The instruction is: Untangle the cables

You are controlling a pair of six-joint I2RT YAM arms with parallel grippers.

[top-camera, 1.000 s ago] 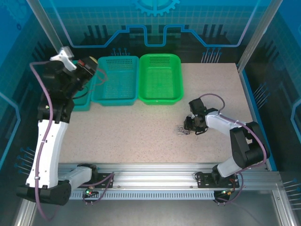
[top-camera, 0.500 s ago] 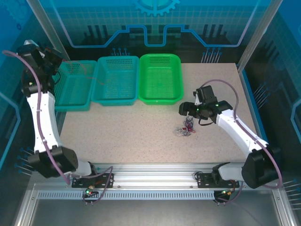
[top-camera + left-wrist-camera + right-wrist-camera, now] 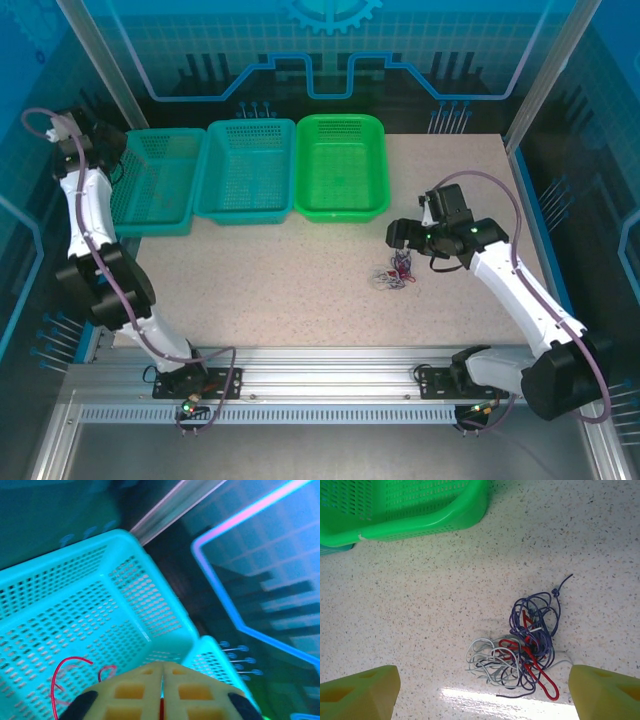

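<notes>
Near green basket [image 3: 465, 515], tangled cables [image 3: 525, 652] (right gripper [image 3: 482, 695] wide), left gripper [image 3: 161, 680] pinching red cable [image 3: 72, 658]

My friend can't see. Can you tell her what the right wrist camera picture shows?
A small tangle of thin purple, red and whitish wires lies on the speckled beige table, just ahead of the right end effector's wide-open yellow fingertips. A green plastic mesh basket sits at the upper left.

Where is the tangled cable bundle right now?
In the top view the cable bundle lies on the right half of the table, in front of the green basket, under the right gripper, fingers open.
</notes>
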